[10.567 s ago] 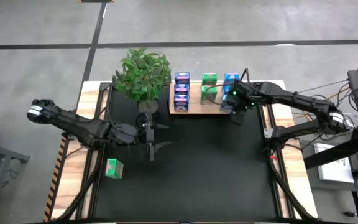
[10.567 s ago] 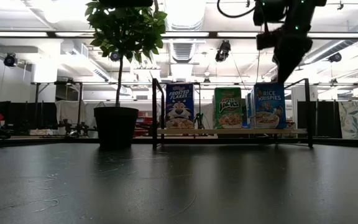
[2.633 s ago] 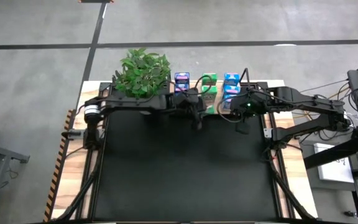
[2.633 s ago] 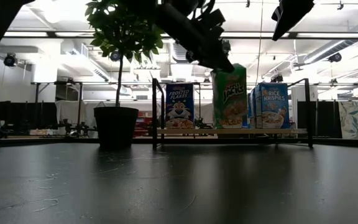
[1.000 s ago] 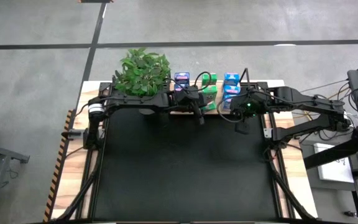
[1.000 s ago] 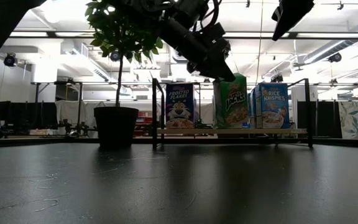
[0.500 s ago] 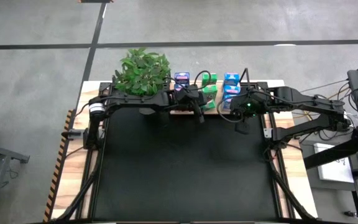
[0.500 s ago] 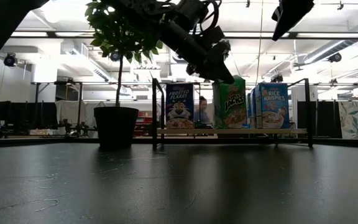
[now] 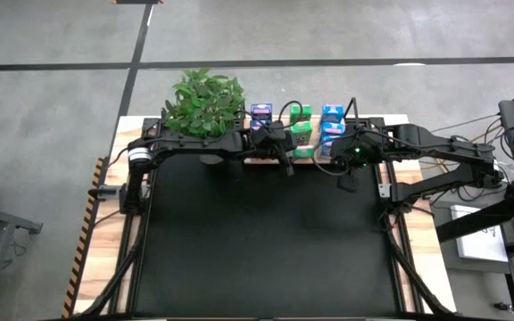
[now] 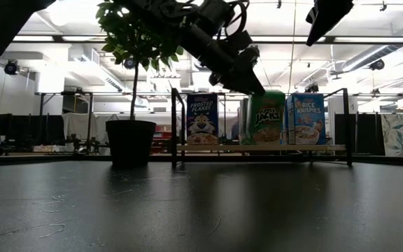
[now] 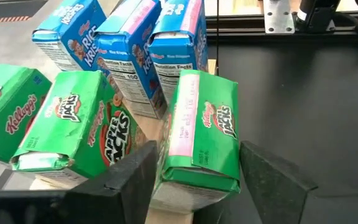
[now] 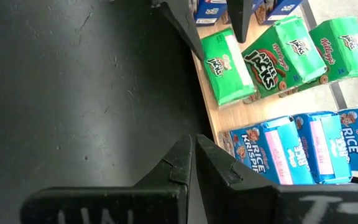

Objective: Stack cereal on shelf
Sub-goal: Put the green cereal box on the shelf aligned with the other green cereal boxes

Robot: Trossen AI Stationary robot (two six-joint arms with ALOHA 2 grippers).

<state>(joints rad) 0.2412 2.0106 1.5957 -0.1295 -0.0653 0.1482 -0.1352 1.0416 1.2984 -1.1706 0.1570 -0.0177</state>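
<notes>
The wooden shelf (image 9: pixel 255 160) lies at the table's far edge. On it stand dark blue boxes (image 9: pixel 261 117), green boxes (image 9: pixel 301 120) and light blue boxes (image 9: pixel 332 119). My left gripper (image 9: pixel 286 153) reaches in from the left and is shut on the front green box (image 11: pixel 199 134). That box stands upright (image 10: pixel 267 119) at the shelf's front edge, next to the light blue row (image 10: pixel 303 117). My right gripper (image 12: pixel 192 142) is shut and empty. It hangs above the mat (image 9: pixel 346 175), in front of the shelf's right end. My left gripper pinches the front green box between its two fingers (image 11: pixel 143 169), one on each of two opposite sides, at its upper end (image 10: pixel 259 95). The fingers slant down from the table's left. The box stands upright with its bottom on the shelf (image 10: pixel 257 148).
A potted plant (image 9: pixel 205 105) stands at the far left beside the shelf. A large black mat (image 9: pixel 257 241) covers the table in front of the shelf. Black frame posts (image 10: pixel 174 126) stand at the shelf's ends. The right arm (image 9: pixel 435 147) reaches in from the right.
My left gripper has brought the green box a little down and toward the table's right, closer to the light blue boxes. The box, tilted a second ago, now stands upright on the shelf. My right gripper has kept still.
</notes>
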